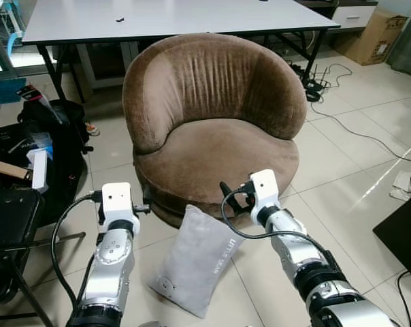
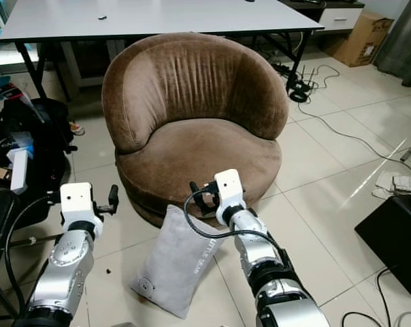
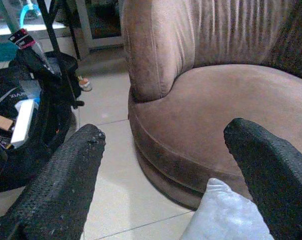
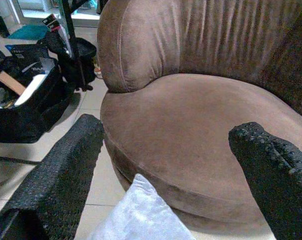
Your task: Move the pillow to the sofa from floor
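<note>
Floor: pale glossy tiled floor (image 1: 369,191) is spreading under everything, reflecting light at the right.
Pillow: flat grey fabric pillow (image 1: 192,262) is lying on the tiles between the two arms, its top corner leaning against the sofa's front base.
Left gripper: left gripper (image 3: 163,172) is hovering beside the pillow's top, fingers spread wide, gripping nothing.
Right gripper: right gripper (image 4: 166,175) is hanging over the pillow's top corner, fingers apart, holding nothing.
Sofa: round brown velvet tub sofa (image 1: 212,122) is standing just beyond, seat bare.
Left edge: black open bags (image 1: 28,157) are crowding the tiles.
Right side: open tiles crossed by black cables (image 1: 355,133).
Far: long white table (image 1: 171,20) is running behind the sofa.
</note>
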